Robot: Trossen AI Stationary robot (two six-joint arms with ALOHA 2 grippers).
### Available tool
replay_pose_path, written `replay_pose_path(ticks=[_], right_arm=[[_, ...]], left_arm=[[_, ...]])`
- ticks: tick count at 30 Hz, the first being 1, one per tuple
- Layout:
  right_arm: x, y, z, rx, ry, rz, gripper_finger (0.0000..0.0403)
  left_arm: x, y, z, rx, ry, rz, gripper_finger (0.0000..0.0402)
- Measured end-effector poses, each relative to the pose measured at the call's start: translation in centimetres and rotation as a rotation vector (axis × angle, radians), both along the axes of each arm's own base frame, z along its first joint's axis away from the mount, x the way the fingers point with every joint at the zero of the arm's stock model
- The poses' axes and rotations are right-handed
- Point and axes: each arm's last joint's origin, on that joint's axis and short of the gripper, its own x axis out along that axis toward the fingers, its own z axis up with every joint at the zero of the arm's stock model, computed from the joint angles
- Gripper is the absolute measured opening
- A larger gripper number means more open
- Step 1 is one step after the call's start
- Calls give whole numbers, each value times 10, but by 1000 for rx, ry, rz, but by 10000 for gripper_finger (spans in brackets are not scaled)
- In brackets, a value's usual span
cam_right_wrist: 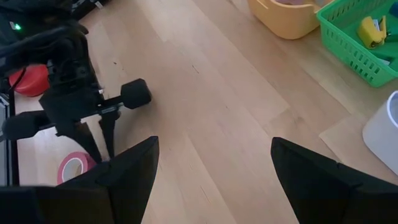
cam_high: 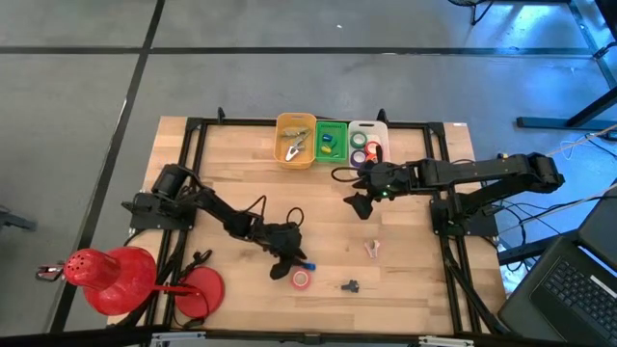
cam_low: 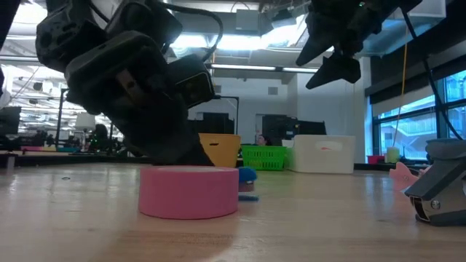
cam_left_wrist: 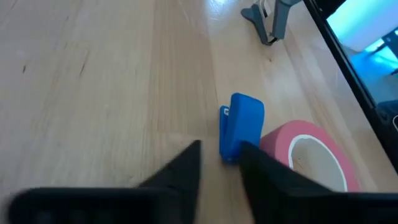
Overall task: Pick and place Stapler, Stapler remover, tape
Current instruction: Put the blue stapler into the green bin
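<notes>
A: What is seen at the left claw (cam_left_wrist: 219, 163)?
B: It is lowered to the counter (cam_high: 231, 164) with its fingers narrowly parted, and nothing is gripped. A small blue stapler (cam_left_wrist: 241, 126) stands just beyond the tips, touching or nearly touching a pink tape roll (cam_left_wrist: 309, 153).

A: And the right claw (cam_high: 359, 203)?
B: It is held above the counter near the bins, spread wide and empty.

A: How much can be judged done?
B: Part of it, it seems. Metal pieces lie in the yellow bin (cam_high: 296, 141), small coloured items in the green basket (cam_high: 331, 140), and tape rings in the white tray (cam_high: 367, 142). Left out on the counter are the blue stapler, the pink roll, a dark grey clip-like tool (cam_high: 350, 285) and a pale pink piece (cam_high: 372, 249); which of these is the remover cannot be told.

A: Materials?
B: The counter is pale planked wood, smooth. The stapler looks like hard glossy plastic, blocky; the roll is a matte ring with a pale core. The basket is open mesh, and the yellow bin is solid-walled.
</notes>
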Motion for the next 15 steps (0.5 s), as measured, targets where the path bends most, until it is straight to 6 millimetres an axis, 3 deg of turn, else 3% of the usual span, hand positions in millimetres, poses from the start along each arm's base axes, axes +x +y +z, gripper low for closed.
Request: replay_pose_path(ticks=[2,4,11,15], right_arm=[[0,0,0,-1,5,0,312],[-1,0,-1,-1,12,0,312],[-1,0,-1,-3,20,2,312],[-2,0,-2,-5,30,3,312]], left_arm=[[1,2,0,-10,2,-7,32],[1,4,0,-19,4,-14,11],[5,3,8,-39,7,-68,5],[13,1,29,-42,-19,-131,13]])
